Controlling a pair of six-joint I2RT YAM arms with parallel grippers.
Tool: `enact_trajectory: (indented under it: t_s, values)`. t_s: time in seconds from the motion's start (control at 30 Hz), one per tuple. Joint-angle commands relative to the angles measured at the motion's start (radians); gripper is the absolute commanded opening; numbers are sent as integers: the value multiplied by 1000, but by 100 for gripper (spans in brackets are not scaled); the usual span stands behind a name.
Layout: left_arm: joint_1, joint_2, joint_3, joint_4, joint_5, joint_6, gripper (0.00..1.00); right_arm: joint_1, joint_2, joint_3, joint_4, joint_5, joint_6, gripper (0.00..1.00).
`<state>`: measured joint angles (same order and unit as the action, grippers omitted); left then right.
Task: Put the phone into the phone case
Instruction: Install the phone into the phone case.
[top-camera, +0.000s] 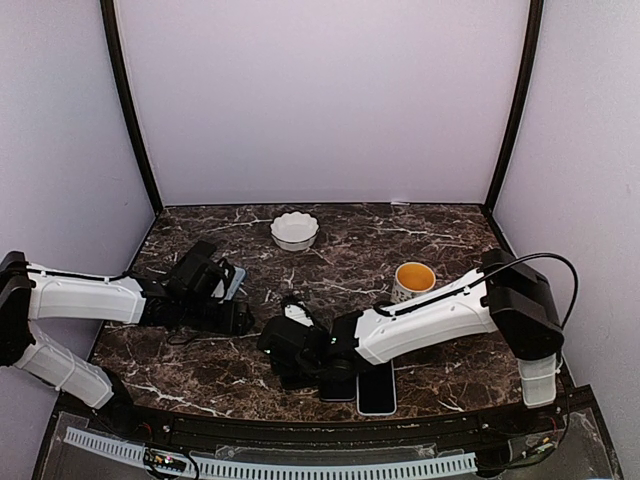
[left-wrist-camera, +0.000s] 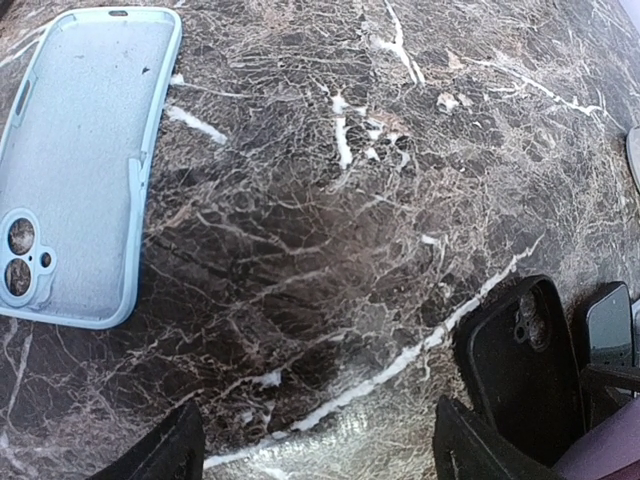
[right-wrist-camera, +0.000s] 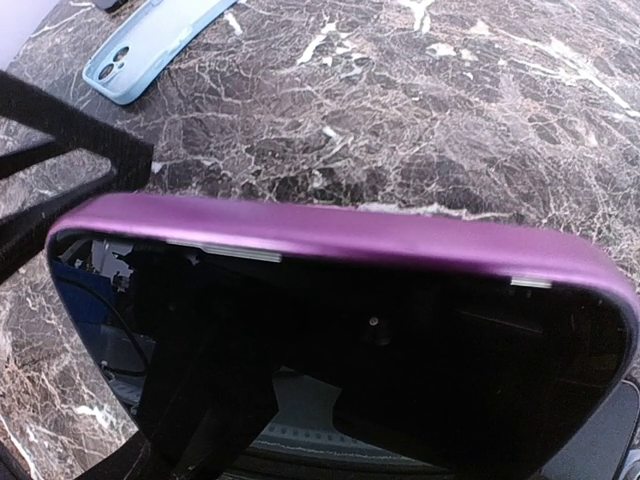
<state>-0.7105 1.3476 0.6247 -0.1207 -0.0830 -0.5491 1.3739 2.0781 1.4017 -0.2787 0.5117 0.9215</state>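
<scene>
A purple phone (right-wrist-camera: 350, 232) with a black screen fills the right wrist view, tilted above the marble. My right gripper (top-camera: 291, 348) is shut on it, and the phone hides its fingertips. A black phone case (left-wrist-camera: 521, 368) lies open side up just right of my left gripper (left-wrist-camera: 320, 462), with the phone's purple edge (left-wrist-camera: 612, 452) beside it. A light blue phone case (left-wrist-camera: 82, 160) lies open side up farther off, also seen as the light blue case (right-wrist-camera: 152, 48) at top left. The left gripper (top-camera: 232, 318) is open over bare marble, holding nothing.
A white scalloped bowl (top-camera: 294, 230) sits at the back centre. An orange-filled cup (top-camera: 414, 278) stands next to the right arm. Two more phones, one white-edged (top-camera: 377, 388) and one dark (top-camera: 338, 386), lie at the front edge.
</scene>
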Motion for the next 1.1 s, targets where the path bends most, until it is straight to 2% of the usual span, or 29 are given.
enact_trajectory:
  t_s: [0.0, 0.13, 0.17, 0.23, 0.27, 0.4, 0.7, 1.07]
  values:
    - [5, -37, 6, -13, -24, 14, 80, 28, 18, -13, -54, -45, 11, 0]
    - [6, -36, 11, -18, -25, 17, 80, 28, 40, 10, -83, -41, 8, 0]
    - [6, -35, 11, -19, -25, 17, 80, 28, 49, 18, -94, -42, 5, 6]
    - [5, -35, 11, -19, -23, 17, 80, 27, 65, 36, -117, -21, 5, 29]
    - [6, -35, 10, -19, -23, 18, 80, 26, 70, 42, -125, -11, 5, 37]
    - [5, -34, 12, -20, -20, 20, 80, 12, 70, 28, -120, 15, 10, 52]
    - [5, -34, 11, -18, -20, 21, 80, -8, 82, 33, -103, 59, 1, 66]
    - [5, -35, 12, -16, -21, 26, 80, -14, 86, 49, -124, 94, -19, 78]
